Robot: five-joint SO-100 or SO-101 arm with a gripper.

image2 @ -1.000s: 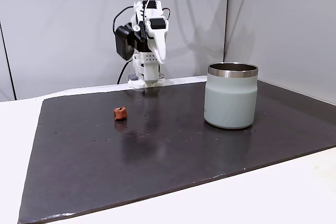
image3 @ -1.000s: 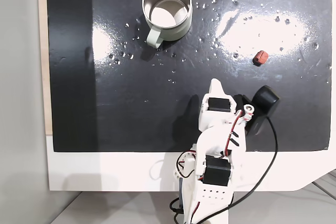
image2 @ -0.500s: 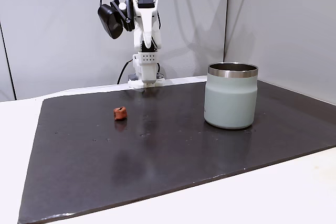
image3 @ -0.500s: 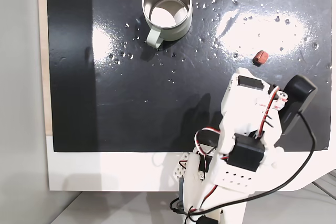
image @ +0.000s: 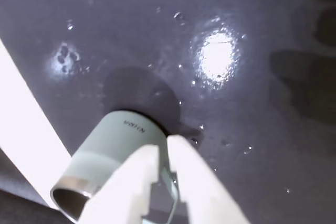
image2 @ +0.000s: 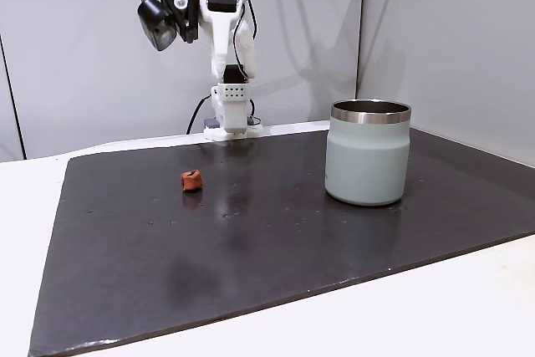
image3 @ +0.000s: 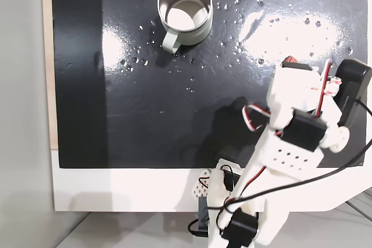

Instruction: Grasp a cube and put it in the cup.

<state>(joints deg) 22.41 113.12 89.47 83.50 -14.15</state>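
Wrist view: the white gripper [image: 164, 148] has its fingers [image: 140, 166] clenched together, empty, well away from the pale grey-green cylindrical cup with a steel rim [image: 113, 145] on the dark glossy mat [image: 252, 35].

Fixed side view: the white arm [image2: 224, 31] is raised high over its base at the desk's far edge. The tiny reddish-brown cube [image2: 191, 180] lies on the mat, well left of the cup [image2: 369, 153].

Fixed top view: the arm [image3: 296, 126] reaches over the mat's right part, almost covering the cube [image3: 289, 60]; the cup [image3: 185, 10] stands well apart at upper left.

Dark mat [image2: 251, 257] with cube [image2: 191, 180], cup [image2: 369, 161].
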